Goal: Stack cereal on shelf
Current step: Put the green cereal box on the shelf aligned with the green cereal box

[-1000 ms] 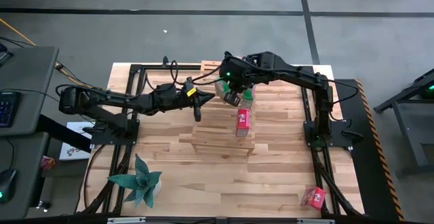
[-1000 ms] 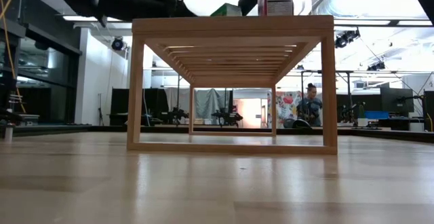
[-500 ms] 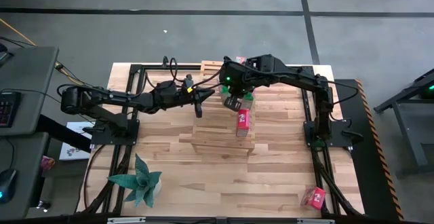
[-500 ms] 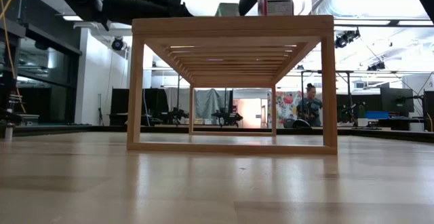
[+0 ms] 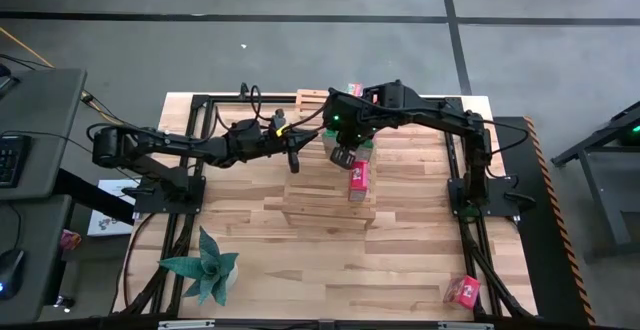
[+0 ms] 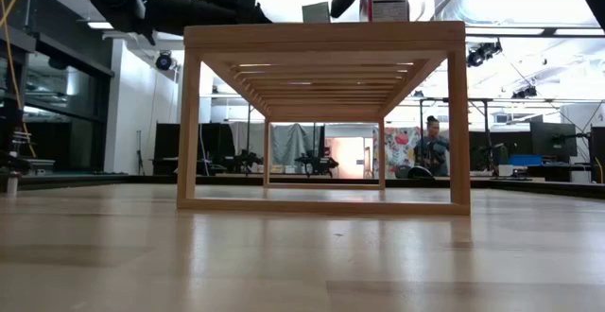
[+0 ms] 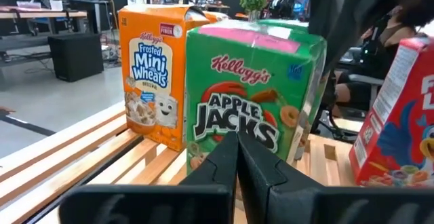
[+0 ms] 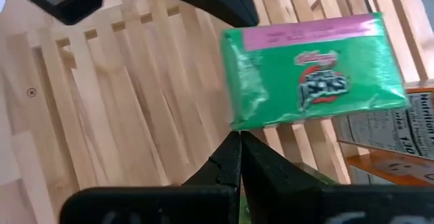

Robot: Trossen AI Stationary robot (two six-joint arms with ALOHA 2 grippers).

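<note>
Both grippers pinched shut and empty over the shelf, cereal boxes standing on its slats.

Left gripper (image 5: 293,157) sits over the left part of the wooden shelf (image 5: 320,208), fingers (image 7: 234,163) closed together, holding nothing, pointed at a green cereal box (image 7: 254,95) just in front of it. Orange box (image 7: 152,71) stands beside the green one on the slats, red box (image 7: 400,115) on its other side. Right gripper (image 5: 345,157) hovers above the green box (image 8: 308,71), fingers (image 8: 237,159) closed, nothing gripped. The red box (image 5: 357,178) stands near the shelf's right side. One more red box (image 5: 462,291) lies on the table (image 5: 400,270) near the right front corner, well apart from the shelf. Teal plant (image 5: 203,268) at left front.
</note>
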